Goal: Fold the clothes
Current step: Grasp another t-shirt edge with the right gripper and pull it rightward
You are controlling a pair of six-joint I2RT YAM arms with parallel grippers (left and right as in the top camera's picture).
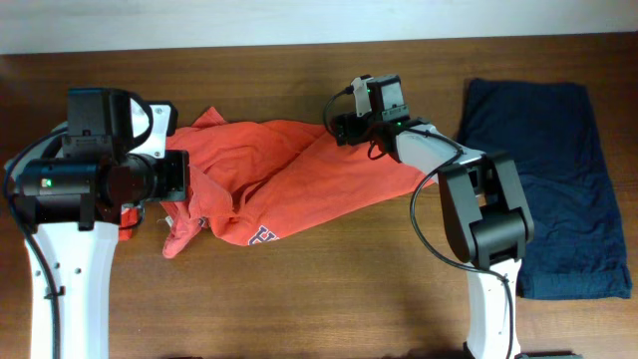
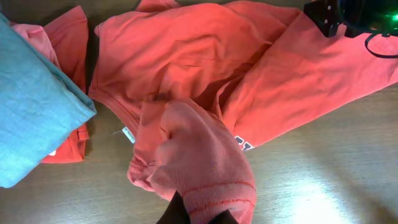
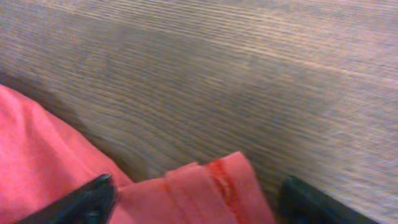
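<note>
The red-orange T-shirt lies crumpled across the middle of the table, with a bit of lettering showing at its front edge. My left gripper is shut on a bunched hemmed edge of the T-shirt and holds it above the table. My right gripper is at the shirt's far edge. In the right wrist view its fingers stand wide apart, with a stitched corner of the shirt lying between them. The navy garment lies flat at the right.
A folded light-blue shirt lies on a folded orange-red shirt at the left, close to the T-shirt. Bare wood lies beyond the right gripper. The table's far edge meets a white wall.
</note>
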